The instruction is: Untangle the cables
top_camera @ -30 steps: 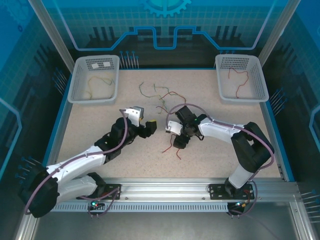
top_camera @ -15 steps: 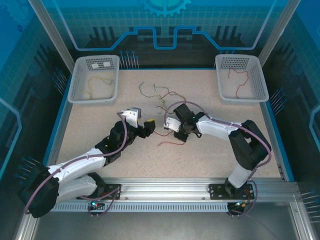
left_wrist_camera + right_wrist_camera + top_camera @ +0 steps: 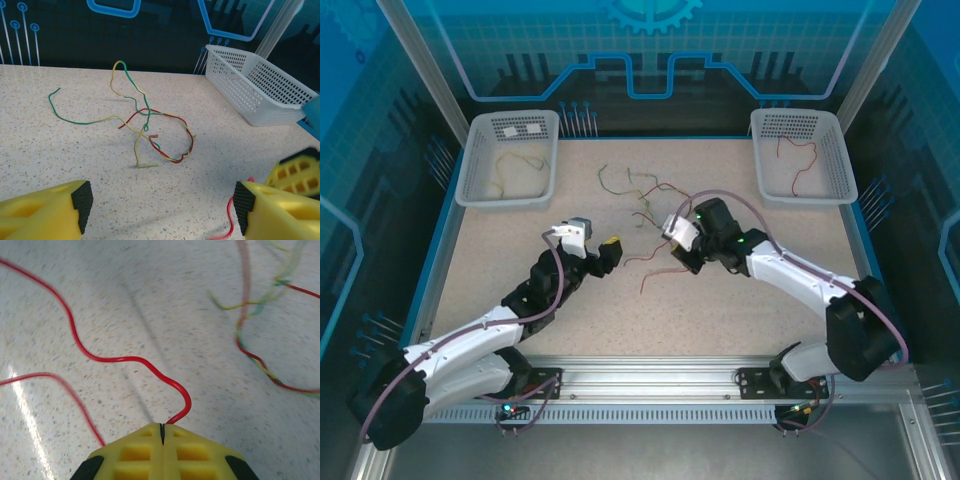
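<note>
Well, the table point(image 3: 520, 290) spreads pale and speckled ahead of me, with a left basket point(image 3: 510, 116) at its far left corner and a right basket point(image 3: 795, 113) at its far right. A yellowish cable point(image 3: 505, 170) lies in the left basket and a second red cable point(image 3: 810, 155) in the right basket.

My left gripper point(image 3: 608, 250) sits near the table's middle. Its fingers are released and wide apart, with nothing between them. My right gripper point(image 3: 685, 262) is just to the right of it, not touching it, and is clenched on the red cable point(image 3: 655, 262). In my right wrist view the jaws press together, and the wire comes out of their seam and curls away over the table.

Beyond both grippers, between the baskets, lies the tangle point(image 3: 645, 195). It is green, yellow and red cables looped through one another, with one green end trailing off alone. The red cable runs near it, but I cannot tell whether the two touch.
</note>
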Robot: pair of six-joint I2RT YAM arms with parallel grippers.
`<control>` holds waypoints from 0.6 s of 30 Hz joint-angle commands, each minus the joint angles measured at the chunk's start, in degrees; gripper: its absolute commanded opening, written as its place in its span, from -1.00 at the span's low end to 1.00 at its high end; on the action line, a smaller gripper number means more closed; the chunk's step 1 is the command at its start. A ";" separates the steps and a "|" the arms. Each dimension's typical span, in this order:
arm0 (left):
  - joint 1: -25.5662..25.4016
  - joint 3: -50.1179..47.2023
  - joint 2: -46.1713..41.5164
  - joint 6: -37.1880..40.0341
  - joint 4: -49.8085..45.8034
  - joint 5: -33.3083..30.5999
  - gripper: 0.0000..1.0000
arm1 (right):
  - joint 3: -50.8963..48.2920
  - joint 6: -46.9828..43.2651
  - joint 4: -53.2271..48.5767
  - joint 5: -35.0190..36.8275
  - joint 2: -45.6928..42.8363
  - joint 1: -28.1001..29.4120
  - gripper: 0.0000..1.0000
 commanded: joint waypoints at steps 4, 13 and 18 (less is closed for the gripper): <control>-1.98 12.26 1.86 5.06 -4.08 8.74 0.47 | -1.03 22.02 11.05 -7.10 -7.75 -14.40 -1.00; -17.96 25.87 18.67 28.26 -6.21 15.12 0.53 | 3.04 49.39 13.55 5.36 -6.51 -32.47 -1.00; -18.05 30.15 27.36 24.45 -4.93 20.70 0.55 | 8.91 60.01 12.78 5.71 2.90 -41.53 -1.00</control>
